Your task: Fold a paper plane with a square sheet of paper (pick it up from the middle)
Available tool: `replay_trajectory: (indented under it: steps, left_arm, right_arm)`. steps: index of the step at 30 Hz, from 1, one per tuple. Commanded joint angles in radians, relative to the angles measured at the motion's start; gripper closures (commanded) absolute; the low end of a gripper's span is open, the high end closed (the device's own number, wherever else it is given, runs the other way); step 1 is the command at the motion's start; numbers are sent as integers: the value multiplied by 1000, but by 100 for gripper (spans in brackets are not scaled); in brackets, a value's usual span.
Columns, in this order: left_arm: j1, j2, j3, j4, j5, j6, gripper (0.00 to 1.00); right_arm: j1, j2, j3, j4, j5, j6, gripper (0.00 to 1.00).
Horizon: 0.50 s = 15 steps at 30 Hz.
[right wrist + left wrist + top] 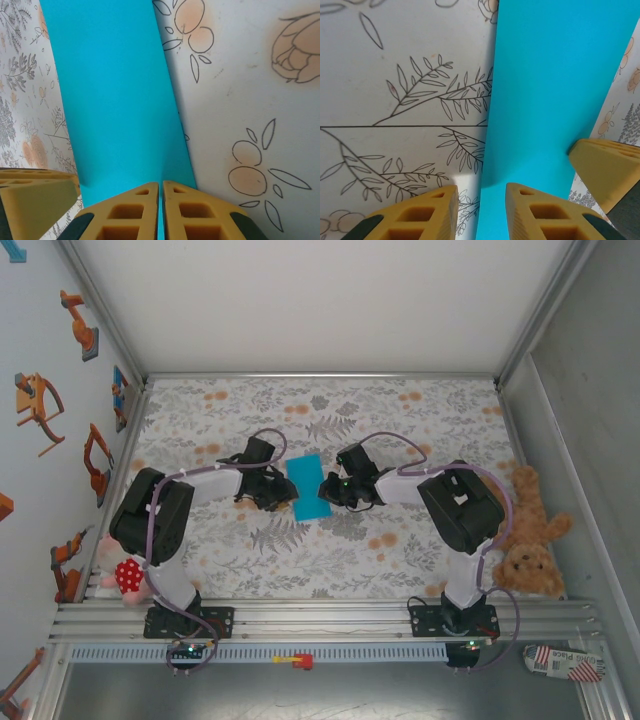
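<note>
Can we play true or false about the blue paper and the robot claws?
1. The paper lies between the two arms. True.
2. The right claw is wide open. False: its fingers are pinched together on the paper's edge.
3. A teddy bear lies at the right side of the table. True.
4. The tablecloth is plain white. False: it has flowers and leaves printed on it.
5. The left claw has a gap between its fingers. True.
</note>
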Motion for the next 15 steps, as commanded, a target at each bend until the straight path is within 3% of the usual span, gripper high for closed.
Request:
replay_trajectory:
  steps: [1, 15]
  left_arm:
    - [-4, 18, 15, 7, 21, -19, 69]
    - [18, 14, -20, 157, 224, -48, 69]
  right_arm:
    - [-3, 9, -33, -67, 66, 5, 89]
    - [-4, 1, -33, -73, 69, 3, 89]
